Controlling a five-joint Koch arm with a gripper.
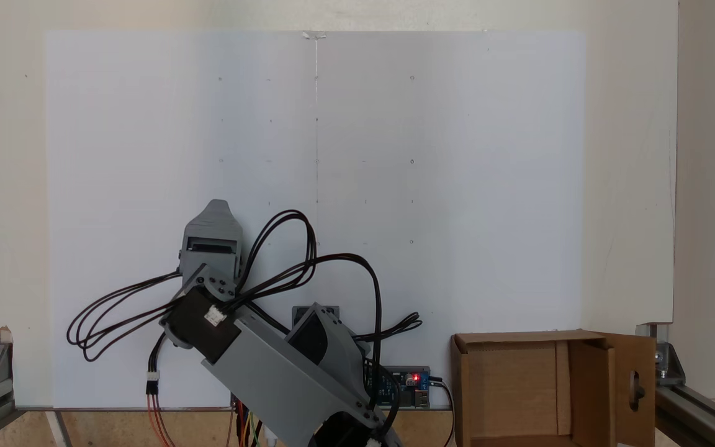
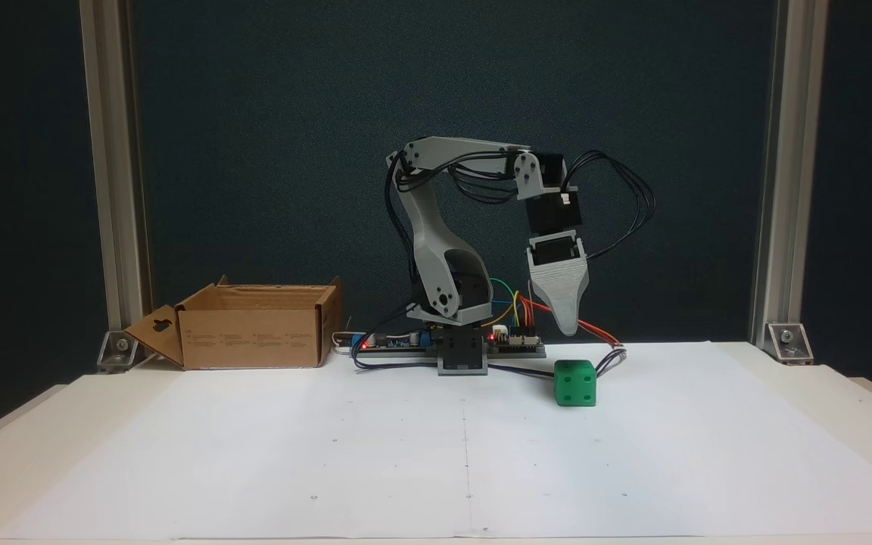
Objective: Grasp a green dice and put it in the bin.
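The green dice (image 2: 575, 383) sits on the white paper in front of the arm's base, right of centre in a fixed view. My gripper (image 2: 568, 327) hangs pointing down a short way above the dice, its tips slightly in front of it, clear of it. From above in a fixed view the gripper (image 1: 216, 208) is a single grey wedge. Its jaws overlap, so any gap between them is hidden. The bin (image 2: 254, 337) is a brown cardboard box standing open beside the base, with the handle cut-out flap (image 1: 634, 372) folded outward.
A controller board (image 2: 515, 341) with red lights and coloured wires lies by the arm's base (image 2: 460, 356). Black cable loops (image 1: 103, 316) hang off the wrist. Aluminium posts (image 2: 114, 174) stand at the table's back corners. White paper (image 1: 426, 155) covers the table.
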